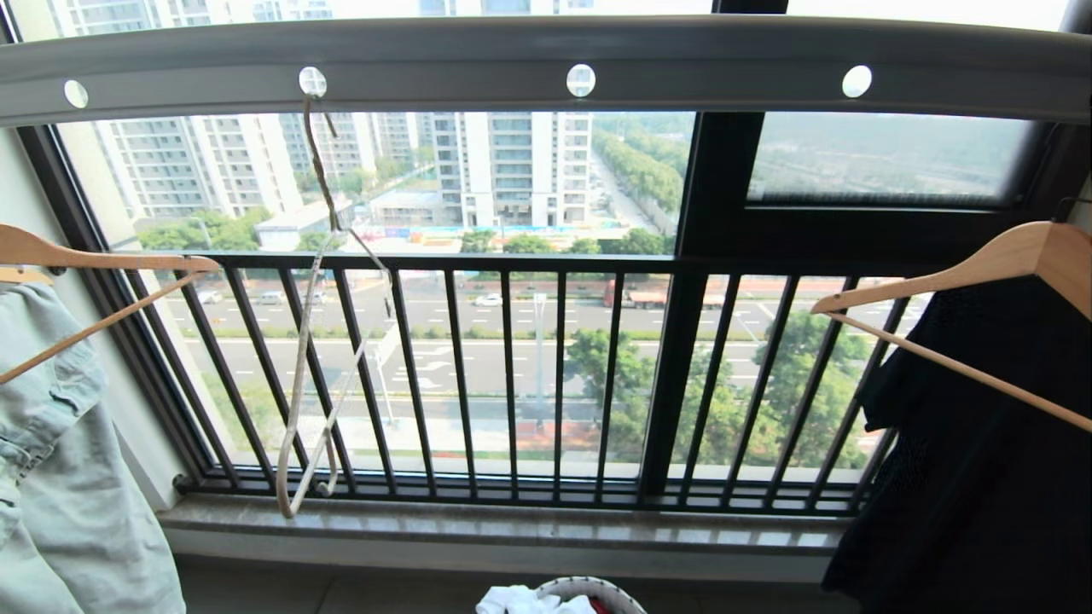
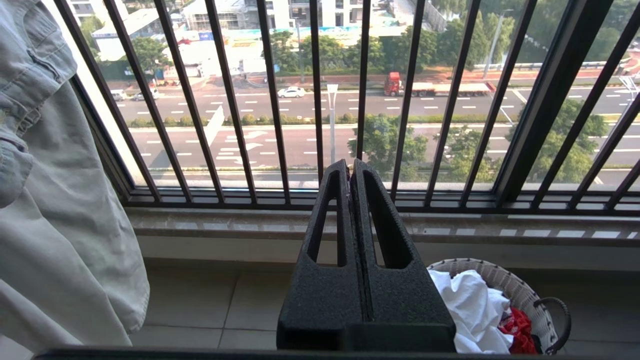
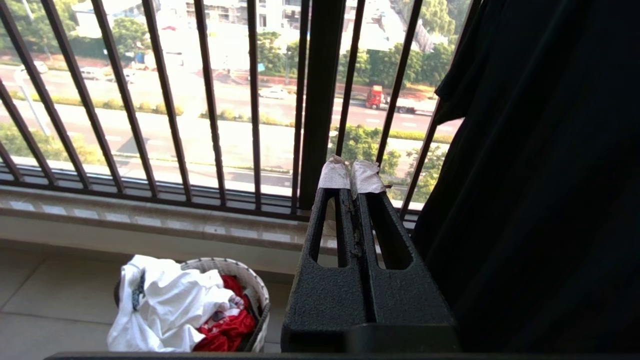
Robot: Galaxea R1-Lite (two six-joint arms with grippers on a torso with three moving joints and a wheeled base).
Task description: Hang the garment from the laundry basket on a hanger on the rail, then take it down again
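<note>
The T-shirt (image 3: 165, 305) lies crumpled in the basket (image 3: 250, 285) on the floor — hanger (image 1: 311, 375) hangs bare from the rail (image 1: 546, 60). Left end effector (image 2: 350, 167) and right end effector (image 3: 352, 175) are both closed, empty.

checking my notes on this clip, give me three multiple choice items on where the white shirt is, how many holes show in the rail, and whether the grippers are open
1. Where is the white garment?
A. in the laundry basket on the floor
B. on the cream hanger
C. on the window sill

2. How many round holes show in the rail in the head view?
A. two
B. four
C. six

3. How do the left gripper and right gripper stand?
A. both open
B. both shut, holding nothing
C. left shut on the hanger

Answers:
1 A: the shirt is heaped in the basket over a red garment.
2 B: four bright holes sit in a row along the bar.
3 B: each pair of fingers is pressed together with nothing between them.
</note>
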